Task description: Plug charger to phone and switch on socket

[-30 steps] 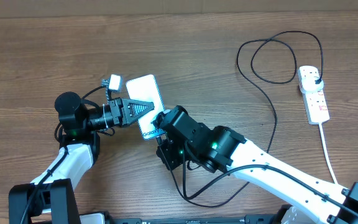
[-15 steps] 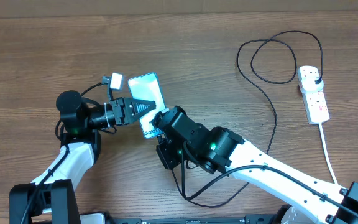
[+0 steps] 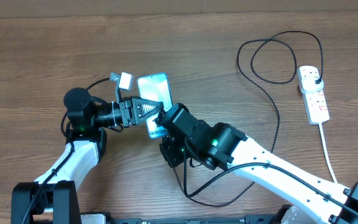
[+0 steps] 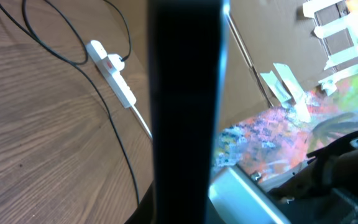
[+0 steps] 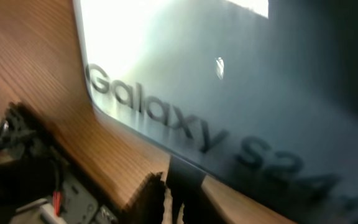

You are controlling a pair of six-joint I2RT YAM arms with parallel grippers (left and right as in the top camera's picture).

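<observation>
The phone (image 5: 229, 93) has "Galaxy S24" on its screen, the last characters running off-frame.

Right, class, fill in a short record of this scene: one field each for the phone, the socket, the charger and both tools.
phone: screen up, reading Galaxy S24+
socket: white strip at far right, white plug in it
charger: long black cable, looped, running from that plug
left tool: shut on the phone
right tool: at the phone's lower end, grip unclear
</observation>
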